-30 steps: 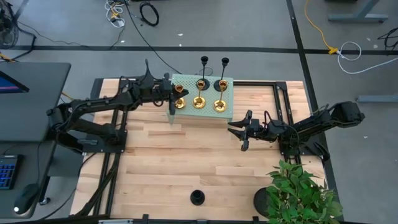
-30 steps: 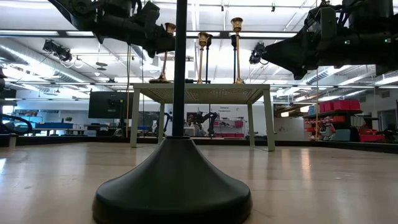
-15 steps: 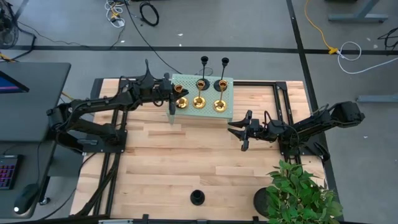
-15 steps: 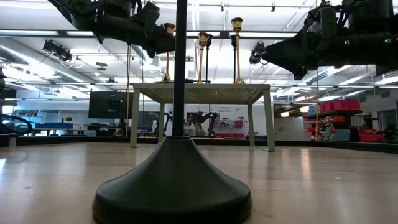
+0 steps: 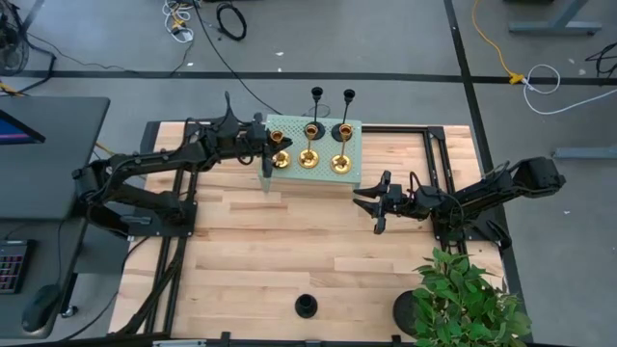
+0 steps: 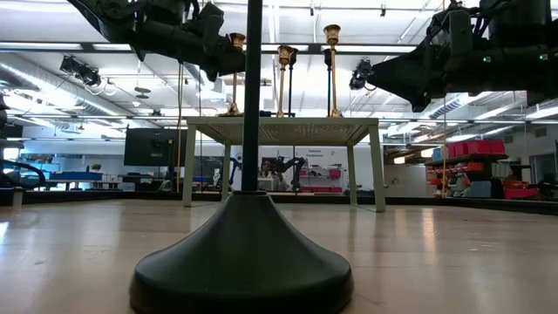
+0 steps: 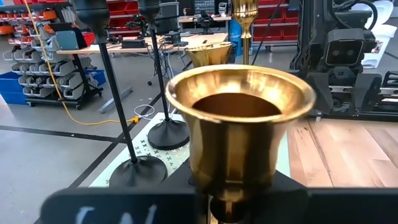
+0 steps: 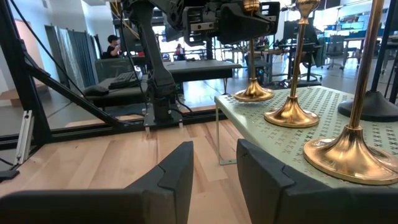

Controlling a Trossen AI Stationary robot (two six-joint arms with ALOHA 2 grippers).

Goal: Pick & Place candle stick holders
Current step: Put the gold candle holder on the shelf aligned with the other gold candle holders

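Left gripper (image 5: 270, 146) clamped on brass holder (image 5: 280, 159); risks toppling neighbours on stand (image 5: 353, 172) (right gripper (image 5: 369, 202) apart, idle).

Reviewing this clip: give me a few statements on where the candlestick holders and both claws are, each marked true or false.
1. Three brass holders stand on the pale green stand. True.
2. The left claw is at the brass holder on the stand's left end. True.
3. The right claw grips a black holder. False: it is open, holds nothing, and hangs over the table beside the stand.
4. All black holders are on the stand. False: one black holder stands alone at the table's near edge.
5. The plant sits on the stand. False: it is at the table's corner.
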